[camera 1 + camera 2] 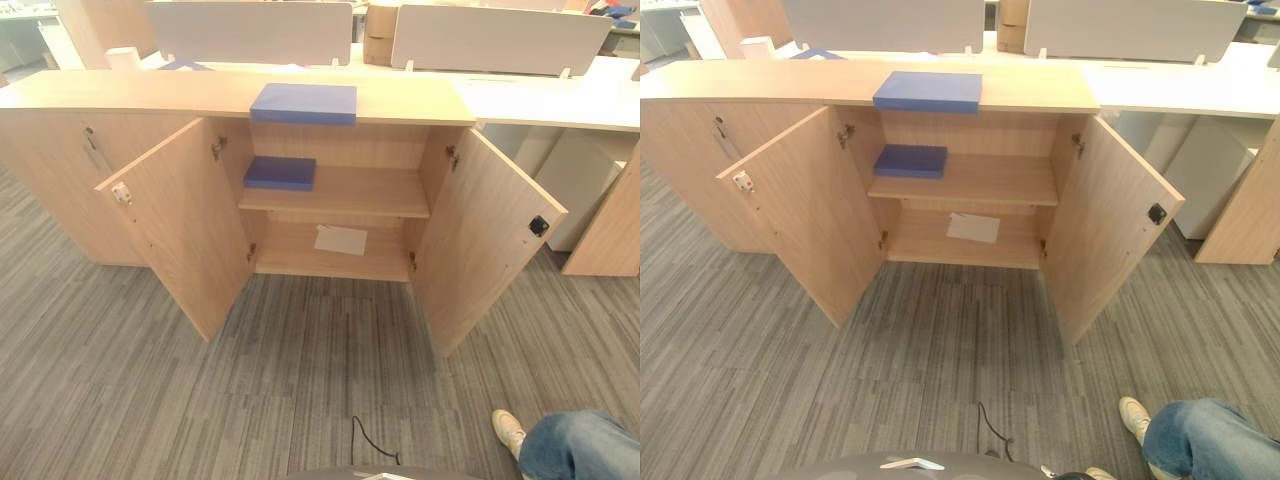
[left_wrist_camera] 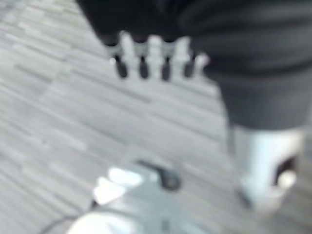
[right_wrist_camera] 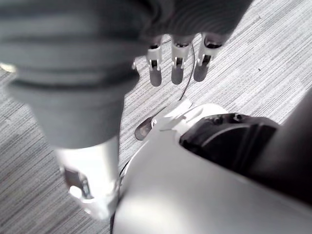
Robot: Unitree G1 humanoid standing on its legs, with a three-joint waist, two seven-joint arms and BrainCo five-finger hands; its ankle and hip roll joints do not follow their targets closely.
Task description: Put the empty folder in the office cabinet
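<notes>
A blue folder [image 1: 303, 102] lies flat on top of the low wooden cabinet [image 1: 120, 95], above its open middle section. A second blue folder [image 1: 280, 172] rests on the left of the middle shelf [image 1: 360, 190] inside. Both cabinet doors [image 1: 185, 220] stand wide open. A white sheet of paper [image 1: 341, 239] lies on the bottom shelf. My left hand [image 2: 151, 58] hangs over the carpet with straight fingers and holds nothing. My right hand [image 3: 178, 61] also hangs over the carpet, fingers relaxed and empty.
Grey striped carpet [image 1: 150, 380] spreads in front of the cabinet. A person's leg in jeans with a light shoe [image 1: 560, 440] shows at the lower right. White desks with grey partition screens [image 1: 490, 40] stand behind the cabinet.
</notes>
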